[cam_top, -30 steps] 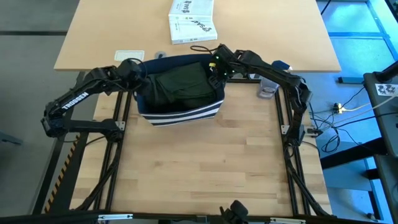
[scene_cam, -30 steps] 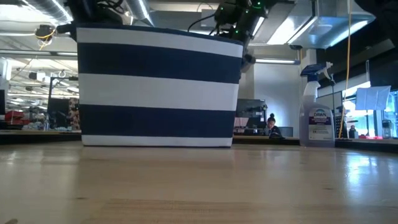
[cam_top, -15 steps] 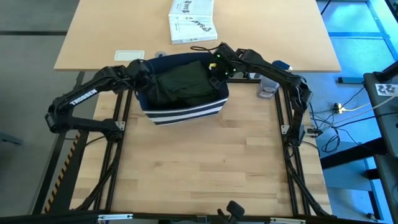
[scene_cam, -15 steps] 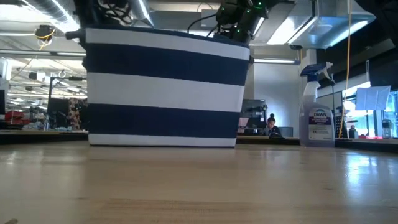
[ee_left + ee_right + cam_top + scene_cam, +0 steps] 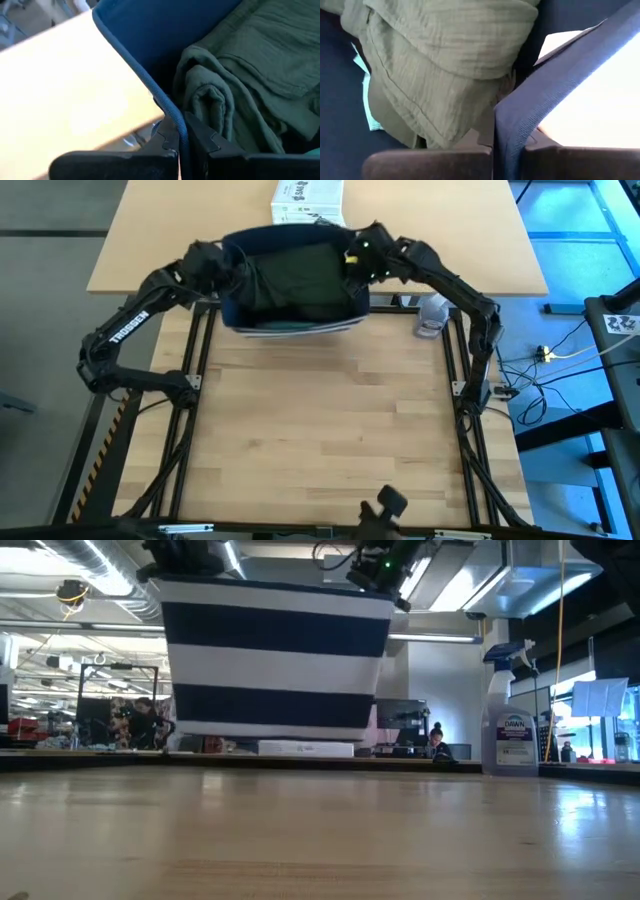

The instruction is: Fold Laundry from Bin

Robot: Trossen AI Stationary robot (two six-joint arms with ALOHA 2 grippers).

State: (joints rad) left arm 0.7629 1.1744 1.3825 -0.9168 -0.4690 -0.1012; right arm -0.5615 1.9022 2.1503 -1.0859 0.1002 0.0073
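Observation:
The bin (image 5: 295,328), a navy fabric basket with white stripes, hangs clear of the wooden table between my two arms; the low view shows a gap under the bin (image 5: 275,665). Olive-green laundry (image 5: 300,280) lies bunched inside it, and a teal piece (image 5: 367,112) peeks from beneath. My left gripper (image 5: 228,275) is shut on the bin's left end. My right gripper (image 5: 355,265) is shut on its right end. What lies deeper in the bin is hidden. My left gripper pinches the top rim of the bin's left end wall (image 5: 176,120), one finger inside beside the olive cloth and one finger (image 5: 161,141) outside. It comes slanting down from the table's left. The bin hangs upright, lifted clear. My right gripper pinches the top rim of the bin's right end wall (image 5: 509,127), one finger (image 5: 470,146) inside next to the olive cloth and one outside. It comes slanting down from the table's right. The bin hangs below it, clear of the table.
A spray bottle (image 5: 432,315) stands at the table's right edge, close to the bin's right end, and shows as the spray bottle (image 5: 513,720) in the low view. A white printed box (image 5: 308,195) lies on the lighter table beyond. The near half of the wooden table (image 5: 320,450) is bare.
Both grippers have risen and gone toward the table's far edge, carrying the bin by its two ends. The bin, which stood on the table, first slid a little rightward and now hangs lifted clear, roughly level. The laundry has stayed inside.

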